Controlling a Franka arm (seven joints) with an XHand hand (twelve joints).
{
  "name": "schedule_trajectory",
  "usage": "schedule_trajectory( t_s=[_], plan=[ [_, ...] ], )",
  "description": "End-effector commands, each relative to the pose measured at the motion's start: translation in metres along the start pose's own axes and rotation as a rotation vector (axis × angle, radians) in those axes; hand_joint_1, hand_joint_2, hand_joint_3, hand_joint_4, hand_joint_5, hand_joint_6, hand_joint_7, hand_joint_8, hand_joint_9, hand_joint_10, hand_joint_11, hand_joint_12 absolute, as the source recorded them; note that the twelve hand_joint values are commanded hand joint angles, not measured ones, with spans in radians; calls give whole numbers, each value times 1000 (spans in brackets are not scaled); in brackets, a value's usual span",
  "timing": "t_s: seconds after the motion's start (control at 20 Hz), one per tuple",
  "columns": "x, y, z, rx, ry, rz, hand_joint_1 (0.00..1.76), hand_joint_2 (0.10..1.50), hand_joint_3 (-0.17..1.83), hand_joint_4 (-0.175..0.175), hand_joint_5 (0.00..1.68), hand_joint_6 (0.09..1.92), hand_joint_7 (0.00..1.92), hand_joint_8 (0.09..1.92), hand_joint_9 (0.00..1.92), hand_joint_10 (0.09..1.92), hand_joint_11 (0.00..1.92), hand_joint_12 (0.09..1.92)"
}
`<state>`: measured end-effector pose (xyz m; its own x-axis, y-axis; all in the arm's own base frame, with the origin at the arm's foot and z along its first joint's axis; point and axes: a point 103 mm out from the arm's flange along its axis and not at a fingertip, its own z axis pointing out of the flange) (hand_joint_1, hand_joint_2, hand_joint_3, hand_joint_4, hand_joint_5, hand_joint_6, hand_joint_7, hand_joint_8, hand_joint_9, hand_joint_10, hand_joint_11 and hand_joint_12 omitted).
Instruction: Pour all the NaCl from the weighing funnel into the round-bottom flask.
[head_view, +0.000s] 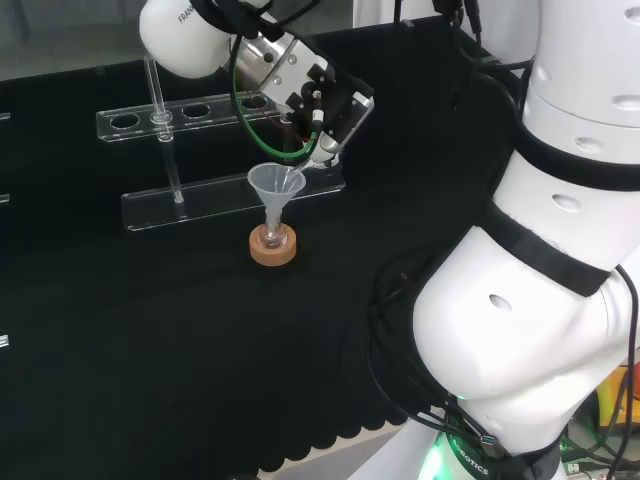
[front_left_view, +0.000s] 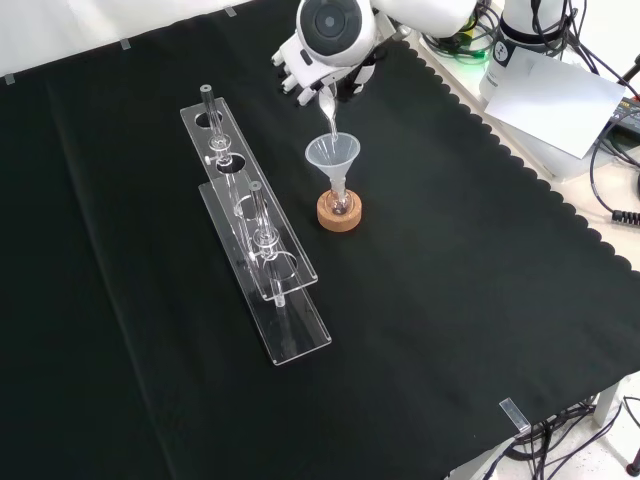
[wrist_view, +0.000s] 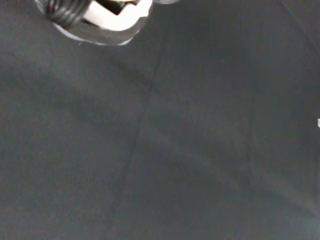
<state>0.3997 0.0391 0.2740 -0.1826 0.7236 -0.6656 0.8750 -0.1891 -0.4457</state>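
A small round-bottom flask (head_view: 271, 237) (front_left_view: 339, 203) sits upright on a cork ring stand (head_view: 273, 248) (front_left_view: 338, 212). A clear plastic funnel (head_view: 276, 185) (front_left_view: 332, 155) stands in its neck. The hand (head_view: 320, 105) (front_left_view: 312, 68) hovers just beyond the funnel, fingers curled on a slim clear weighing funnel (head_view: 318, 152) (front_left_view: 327, 108). That weighing funnel tilts down, its tip over the funnel's rim. In the wrist view a blurred white part of the hand (wrist_view: 107, 17) hangs over bare black cloth.
A clear plastic two-tier rack stands on the black cloth, to the flask's left in the front view and behind it in the head view. White arm links (head_view: 560, 250) rise at the head view's right. The cloth's scalloped edge (front_left_view: 560, 205) runs along the front view's right.
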Motion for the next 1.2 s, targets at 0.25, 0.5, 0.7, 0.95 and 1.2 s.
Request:
schedule_trajectory(
  t_s=[0.25, 0.5, 0.7, 0.95, 1.2],
  plan=[
    [2, 0, -2, 25, -18, 4, 1072, 751, 641, 175, 1079, 994, 623, 658, 906, 466, 674, 1227],
    [3, 0, -3, 50, -24, 4, 1072, 750, 642, 175, 1080, 994, 622, 657, 904, 466, 672, 1227],
    [3, 0, -3, 63, -27, 5, 1072, 750, 642, 175, 1080, 994, 622, 657, 903, 466, 670, 1227],
    [2, 0, -3, 72, -32, 7, 1072, 750, 643, 175, 1080, 995, 620, 656, 902, 466, 667, 1226],
    [2, 0, -4, 72, -37, 8, 1072, 750, 643, 175, 1080, 995, 620, 656, 901, 467, 665, 1227]
  ],
)
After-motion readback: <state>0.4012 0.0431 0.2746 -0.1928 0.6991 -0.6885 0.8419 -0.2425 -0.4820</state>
